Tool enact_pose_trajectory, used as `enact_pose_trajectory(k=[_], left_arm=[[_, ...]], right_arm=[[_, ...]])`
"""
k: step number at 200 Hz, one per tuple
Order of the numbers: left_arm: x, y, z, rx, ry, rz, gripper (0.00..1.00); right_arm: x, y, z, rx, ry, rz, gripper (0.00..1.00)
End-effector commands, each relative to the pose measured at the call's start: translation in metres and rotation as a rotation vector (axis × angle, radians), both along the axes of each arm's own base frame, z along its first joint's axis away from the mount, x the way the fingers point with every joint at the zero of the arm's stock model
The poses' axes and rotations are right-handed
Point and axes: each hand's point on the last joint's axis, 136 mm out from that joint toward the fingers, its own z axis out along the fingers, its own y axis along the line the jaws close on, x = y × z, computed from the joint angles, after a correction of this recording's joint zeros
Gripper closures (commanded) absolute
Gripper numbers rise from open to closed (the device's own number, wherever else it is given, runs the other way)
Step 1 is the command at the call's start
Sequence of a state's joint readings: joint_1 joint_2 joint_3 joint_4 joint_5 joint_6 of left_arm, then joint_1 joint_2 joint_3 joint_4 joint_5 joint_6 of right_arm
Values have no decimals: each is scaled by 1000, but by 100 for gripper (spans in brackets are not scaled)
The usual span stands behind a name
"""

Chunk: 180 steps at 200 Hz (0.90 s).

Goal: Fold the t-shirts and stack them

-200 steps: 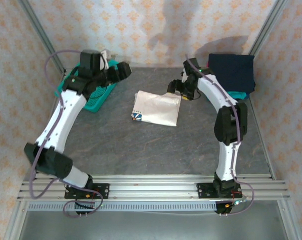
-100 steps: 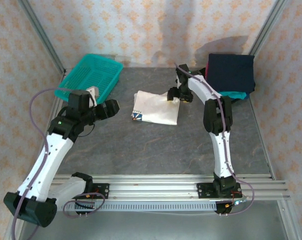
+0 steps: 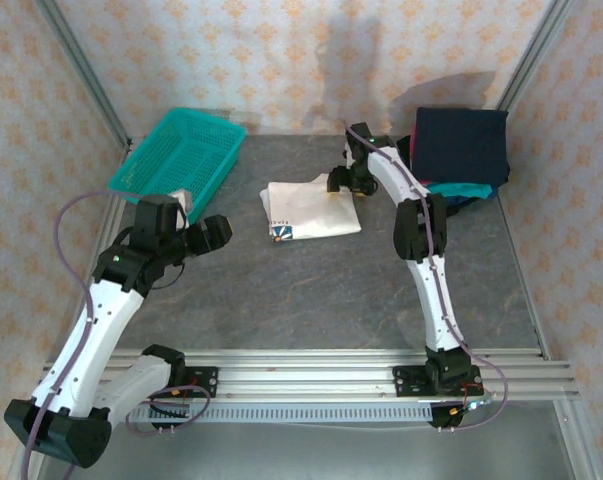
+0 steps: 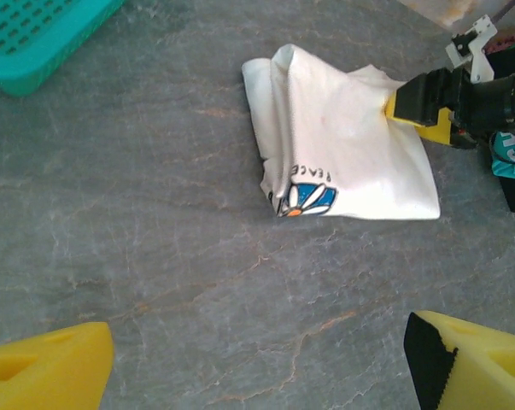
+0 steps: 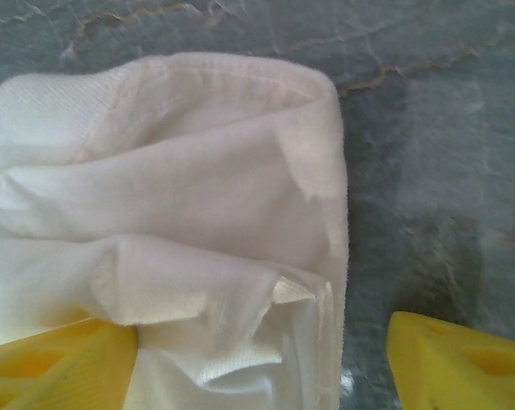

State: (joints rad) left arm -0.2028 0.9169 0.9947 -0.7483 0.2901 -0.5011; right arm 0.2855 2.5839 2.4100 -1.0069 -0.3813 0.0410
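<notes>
**Folding done on the white tee, stacking left to do**

The white t-shirt (image 3: 311, 205) lies near the middle of the worktop (image 3: 301, 300), a shade toward 12 o'clock. It is folded into a compact, slightly rumpled rectangle, with its blue print (image 4: 307, 198) at the 7 o'clock corner. The right tool (image 3: 338, 183) sits at the tee's 1 o'clock corner with its fingers spread. One is against the bunched cloth and the other is over bare worktop, so the hem sits between them unpinched.

At 2 o'clock the pile stands apart from the tee: a folded navy t-shirt (image 3: 461, 140) on top, a teal one (image 3: 473, 190) peeking out beneath, and a sliver of red (image 3: 413, 150) at its edge. The folding looks essentially complete. What appears to remain is gripping the white tee and carrying it onto the navy one.

At 9 o'clock the left tool (image 4: 257, 371) hovers spread wide, holding nothing. The teal basket (image 3: 181, 160) sits at 10 o'clock.
</notes>
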Motion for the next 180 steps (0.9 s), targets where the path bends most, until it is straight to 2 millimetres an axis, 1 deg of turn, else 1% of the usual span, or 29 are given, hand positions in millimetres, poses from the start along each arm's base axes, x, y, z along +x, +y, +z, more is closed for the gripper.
enact_pose_trajectory(k=[1, 7, 14, 23, 34, 45, 64, 77, 88, 97, 107, 121, 133, 138, 141, 148, 159, 174, 180], left_arm=[[-11, 0, -14, -47, 28, 23, 11], [-13, -1, -17, -61, 31, 30, 11], [-14, -1, -21, -70, 34, 33, 11], [-16, -2, -27, -77, 46, 36, 11], [-17, -2, -36, -78, 68, 40, 11], [-16, -2, -45, -77, 91, 43, 11], [-11, -6, -51, -88, 109, 41, 11], [-5, -7, -52, -89, 105, 41, 11], [0, -8, -52, -88, 101, 41, 11], [5, -10, -52, -84, 98, 34, 11], [9, -10, -52, -75, 99, 32, 11], [15, -10, -53, -63, 102, 26, 11], [20, -13, -54, -60, 101, 18, 11], [21, -13, -56, -60, 105, 20, 11], [22, -14, -58, -63, 109, 20, 11], [24, -17, -60, -73, 111, 13, 11], [28, -20, -63, -83, 115, 8, 11], [32, -23, -67, -89, 121, 5, 11], [34, -24, -69, -89, 124, 3, 11]], right_arm=[[-1, 10, -14, 34, 36, 8, 30], [-2, 12, -17, 41, 42, 8, 31], [-4, 14, -20, 42, 51, 7, 38], [-5, 16, -23, 41, 58, 1, 50], [-6, 20, -26, 49, 67, -6, 61], [-11, 25, -31, 52, 80, -10, 76], [-21, 38, -37, 59, 100, -3, 91], [-28, 41, -35, 53, 103, -13, 100], [-35, 40, -33, 32, 101, -37, 100], [-41, 37, -27, 22, 101, -68, 100], [-54, 30, -24, 7, 116, -113, 100], [-80, 15, -21, -33, 143, -193, 100], [-103, 9, -17, -45, 135, -237, 100], [-115, 5, -19, -53, 140, -253, 100], [-120, 5, -17, -50, 134, -259, 100], [-134, 4, -19, -51, 141, -268, 100], [-148, 3, -19, -40, 147, -280, 100], [-156, 1, -20, -21, 145, -288, 84], [-156, 0, -19, -24, 142, -288, 75]])
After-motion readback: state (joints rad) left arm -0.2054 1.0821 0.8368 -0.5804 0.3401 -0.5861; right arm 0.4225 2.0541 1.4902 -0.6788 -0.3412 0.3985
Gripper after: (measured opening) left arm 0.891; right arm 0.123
